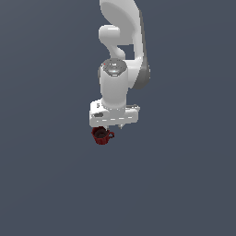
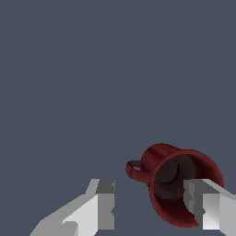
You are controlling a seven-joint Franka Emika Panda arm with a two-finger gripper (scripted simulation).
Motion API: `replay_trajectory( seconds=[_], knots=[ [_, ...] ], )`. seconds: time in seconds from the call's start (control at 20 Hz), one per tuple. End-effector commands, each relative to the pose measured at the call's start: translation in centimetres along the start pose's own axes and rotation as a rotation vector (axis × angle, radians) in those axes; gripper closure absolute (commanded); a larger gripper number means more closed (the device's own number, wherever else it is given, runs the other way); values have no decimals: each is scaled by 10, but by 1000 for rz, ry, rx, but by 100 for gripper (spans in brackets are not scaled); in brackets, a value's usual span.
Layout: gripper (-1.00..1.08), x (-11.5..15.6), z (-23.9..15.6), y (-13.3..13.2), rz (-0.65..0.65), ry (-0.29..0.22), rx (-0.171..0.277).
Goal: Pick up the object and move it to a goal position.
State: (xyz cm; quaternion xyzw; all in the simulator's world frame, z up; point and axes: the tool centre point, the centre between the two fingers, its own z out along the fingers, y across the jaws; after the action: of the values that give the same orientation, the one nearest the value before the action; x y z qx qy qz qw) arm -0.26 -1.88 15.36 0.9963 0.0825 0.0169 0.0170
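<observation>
The dark red mug (image 1: 101,135) sits just below the white hand in the exterior view, its handle toward that view's right. In the wrist view the mug (image 2: 177,184) shows its dark interior, handle (image 2: 133,170) pointing toward the other finger. My gripper (image 2: 154,207) is open, fingers wide apart. One finger (image 2: 205,207) overlaps the mug's rim and opening; the other finger (image 2: 103,207) stands apart from the mug, past the handle. In the exterior view the fingertips show just below the hand (image 1: 114,117).
A plain dark grey-blue surface (image 1: 46,184) fills the scene around the arm. The white arm (image 1: 120,55) rises behind the hand. No other objects or goal marker show.
</observation>
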Motion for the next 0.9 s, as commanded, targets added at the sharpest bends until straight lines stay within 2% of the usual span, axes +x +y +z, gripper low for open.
replay_trajectory(
  seconds=[0.0,0.85],
  knots=[
    [-20,-5,5,4,-53,2,-10],
    [-20,-52,42,28,-496,12,-74]
  ],
)
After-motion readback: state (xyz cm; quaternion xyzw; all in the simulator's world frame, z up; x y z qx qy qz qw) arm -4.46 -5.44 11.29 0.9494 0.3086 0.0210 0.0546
